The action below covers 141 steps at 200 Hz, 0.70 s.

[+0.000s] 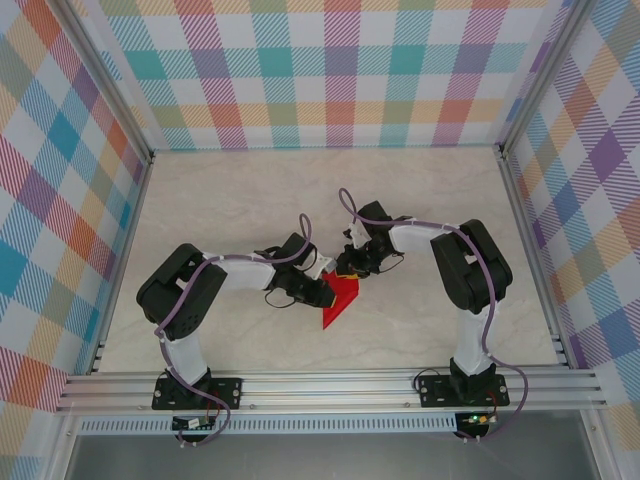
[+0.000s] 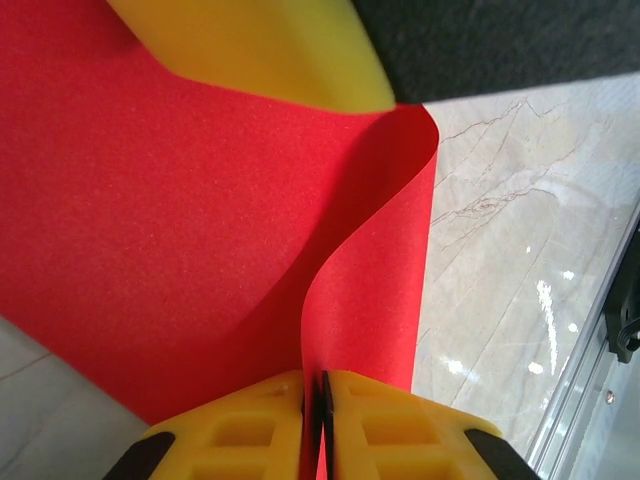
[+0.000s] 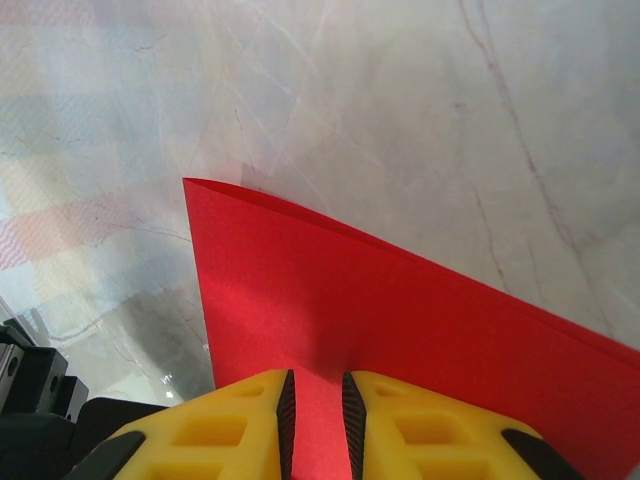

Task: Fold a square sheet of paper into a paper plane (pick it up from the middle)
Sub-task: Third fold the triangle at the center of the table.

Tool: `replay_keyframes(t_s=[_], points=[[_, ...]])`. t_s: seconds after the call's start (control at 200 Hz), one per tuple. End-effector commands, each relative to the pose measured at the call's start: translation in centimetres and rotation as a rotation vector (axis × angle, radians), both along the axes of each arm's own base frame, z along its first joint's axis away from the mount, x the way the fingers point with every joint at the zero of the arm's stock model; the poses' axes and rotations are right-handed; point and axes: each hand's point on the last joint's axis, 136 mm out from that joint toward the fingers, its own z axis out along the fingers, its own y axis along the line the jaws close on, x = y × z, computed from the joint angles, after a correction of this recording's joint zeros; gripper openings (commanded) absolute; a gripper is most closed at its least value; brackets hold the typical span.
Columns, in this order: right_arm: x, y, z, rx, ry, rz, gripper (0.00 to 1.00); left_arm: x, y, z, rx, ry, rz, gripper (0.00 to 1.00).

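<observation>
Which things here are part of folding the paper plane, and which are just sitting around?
In the job: thin bright red paper sheet; left gripper, jaws pinching it; right gripper, jaws at the sheet.
Just there: pale marble-patterned table; pastel checked walls; silver metal frame rail.

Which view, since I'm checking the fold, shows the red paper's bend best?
Left wrist: the red paper curves in an S up from the left gripper, shut on its edge. Right wrist shows a flat stretch with one doubled corner beyond the right gripper. Top external shows a small red triangle between the two.
</observation>
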Motion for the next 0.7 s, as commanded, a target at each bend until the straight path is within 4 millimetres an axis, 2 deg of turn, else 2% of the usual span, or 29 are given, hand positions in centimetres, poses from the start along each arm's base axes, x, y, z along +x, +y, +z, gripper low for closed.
replay_keyframes(t_s=[0.0,0.47,0.565,0.7], points=[[-1.8,-1.9,-2.0,-0.108,0.073,-0.024,0.24,0.2,0.1,0.4,-0.02,0.002,0.018,0.14],[-1.3,-1.9,-1.4,-0.109,0.064,-0.047,0.26,0.2,1.2,-1.4,0.049,0.003,0.039,0.13],[-1.0,-1.5,-0.1,-0.083,0.042,-0.061,0.26,-0.2,1.5,-2.1,0.067,0.022,0.033,0.13],[-0.1,-2.1,3.2,-0.059,-0.03,-0.116,0.29,-0.5,1.7,-2.4,0.07,0.021,0.029,0.13]])
